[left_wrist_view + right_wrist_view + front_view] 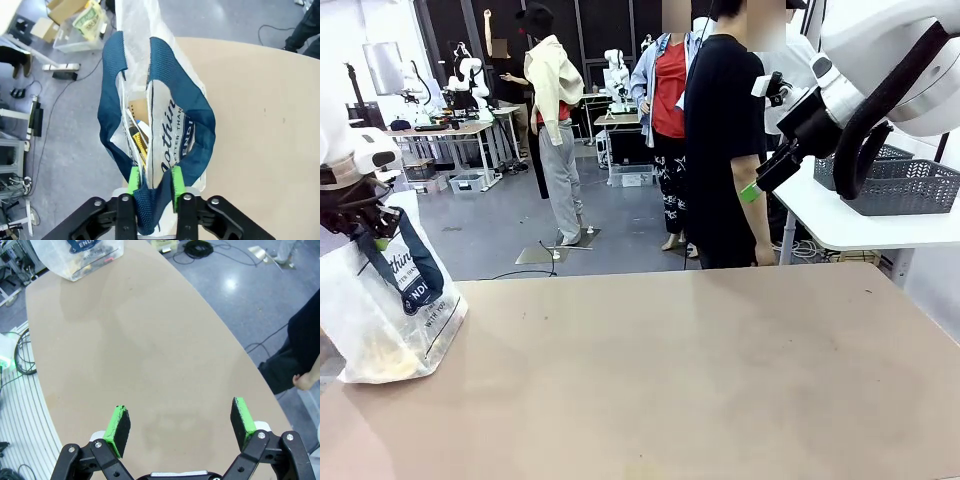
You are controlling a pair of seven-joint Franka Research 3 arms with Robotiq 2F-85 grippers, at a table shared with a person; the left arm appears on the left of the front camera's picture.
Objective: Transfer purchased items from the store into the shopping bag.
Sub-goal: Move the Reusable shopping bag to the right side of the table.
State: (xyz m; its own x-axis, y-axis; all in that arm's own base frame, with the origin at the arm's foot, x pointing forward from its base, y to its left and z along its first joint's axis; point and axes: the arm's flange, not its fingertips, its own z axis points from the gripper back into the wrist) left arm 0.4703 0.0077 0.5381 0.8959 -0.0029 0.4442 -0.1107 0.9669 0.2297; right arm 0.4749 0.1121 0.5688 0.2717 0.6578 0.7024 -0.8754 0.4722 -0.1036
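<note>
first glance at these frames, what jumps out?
The shopping bag at the table's left edge, its navy handles running between the left pincer's green pads, with packets visible inside from the left wrist view. The right pincer hangs wide open over the bare tan table. A person in black stands at the far side.

The left gripper (153, 186) has its fingers (133, 180) set narrowly apart around a strap, while the right gripper (180, 425), raised high, is spread wide and empty.
</note>
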